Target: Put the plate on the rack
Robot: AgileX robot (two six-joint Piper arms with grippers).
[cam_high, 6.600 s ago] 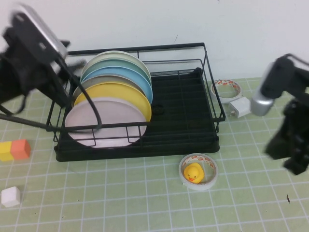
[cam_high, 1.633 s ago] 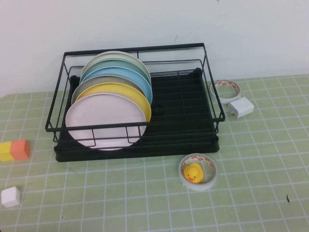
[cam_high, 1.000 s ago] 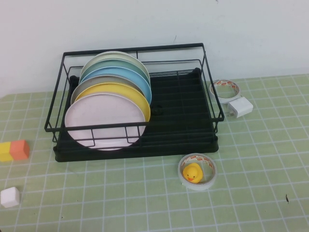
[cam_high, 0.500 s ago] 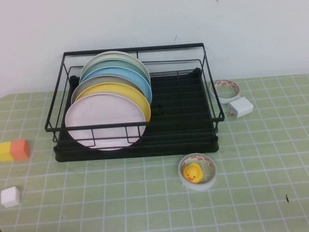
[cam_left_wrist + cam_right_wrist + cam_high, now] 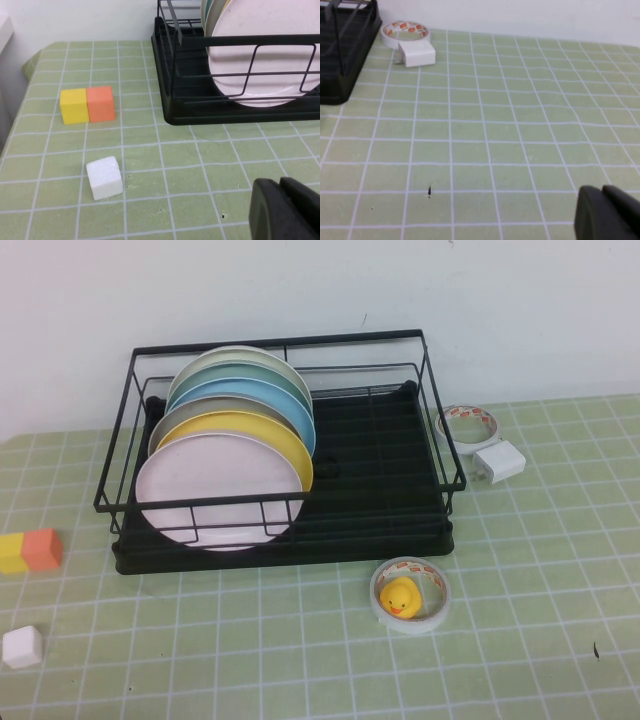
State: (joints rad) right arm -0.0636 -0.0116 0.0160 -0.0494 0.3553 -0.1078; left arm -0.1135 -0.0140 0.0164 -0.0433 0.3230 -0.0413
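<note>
The pale pink plate (image 5: pixel 215 490) stands on edge in the front slot at the left end of the black wire rack (image 5: pixel 400 540), leaning against a yellow plate (image 5: pixel 255 430). Neither arm shows in the high view. In the left wrist view my left gripper (image 5: pixel 280 184) is shut and empty, high over the mat in front of the rack (image 5: pixel 185 100), with the pink plate (image 5: pixel 265 55) beyond it. In the right wrist view my right gripper (image 5: pixel 601 191) is shut and empty over bare mat, well to the right of the rack (image 5: pixel 340 60).
Behind the yellow plate stand grey, light blue (image 5: pixel 275 400) and pale green plates. A yellow-and-orange block (image 5: pixel 30 550) and a white cube (image 5: pixel 22 647) lie to the rack's left. A tape roll holding a toy duck (image 5: pixel 410 595) lies in front; another tape roll (image 5: pixel 468 425) and a white charger (image 5: pixel 498 462) lie at the right.
In the oldest frame both arms were in the high view, the left one at the rack's left end. They have since left that view. The plates and the rack have not moved.
</note>
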